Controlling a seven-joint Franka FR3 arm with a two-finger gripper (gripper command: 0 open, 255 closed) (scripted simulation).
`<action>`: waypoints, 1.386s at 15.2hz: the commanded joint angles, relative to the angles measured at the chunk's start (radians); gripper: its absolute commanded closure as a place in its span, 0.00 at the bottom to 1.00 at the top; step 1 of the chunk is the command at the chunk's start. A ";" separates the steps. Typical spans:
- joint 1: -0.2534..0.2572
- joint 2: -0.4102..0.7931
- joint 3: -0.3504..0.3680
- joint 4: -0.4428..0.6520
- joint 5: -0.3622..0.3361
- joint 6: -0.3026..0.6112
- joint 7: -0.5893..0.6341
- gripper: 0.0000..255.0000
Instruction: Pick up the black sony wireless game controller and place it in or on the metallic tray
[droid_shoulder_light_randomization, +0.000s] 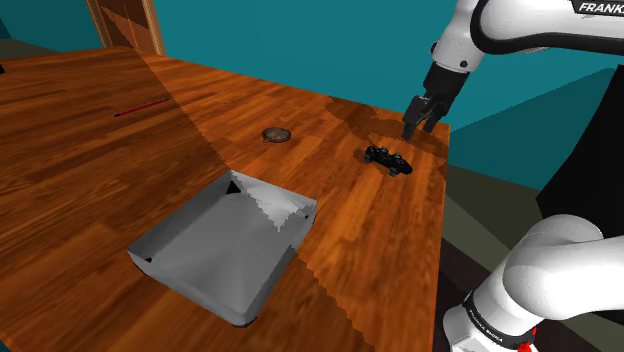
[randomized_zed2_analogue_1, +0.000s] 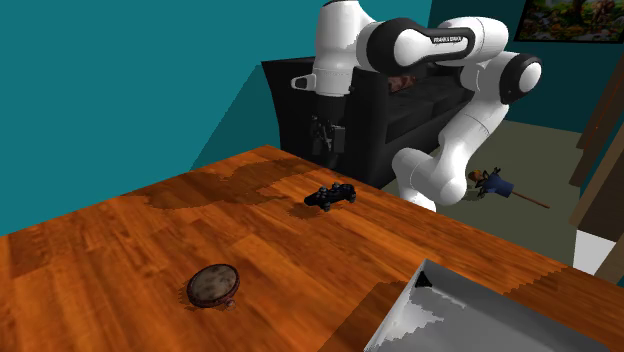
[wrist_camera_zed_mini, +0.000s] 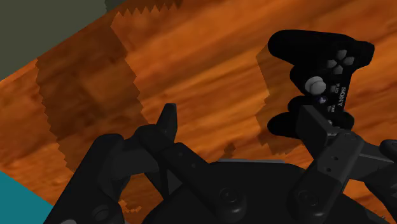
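near table corner (droid_shoulder_light_randomization: 438, 152), controller (droid_shoulder_light_randomization: 388, 159) slantwise, buttons up

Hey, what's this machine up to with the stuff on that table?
A white robot arm is going after the black game controller, which lies near the edge of the wooden table. Its black jaws hang open just above and beside the controller, holding nothing. The grey tray, where the controller is meant to go, sits further along the table. A small round brown object lies on the table too.
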 joint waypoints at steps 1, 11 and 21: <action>0.000 0.000 0.000 0.000 0.000 0.000 0.000 0.00; 0.071 0.130 0.135 0.044 0.053 -0.052 0.091 0.00; 0.073 0.122 0.138 -0.022 0.057 0.007 0.090 0.00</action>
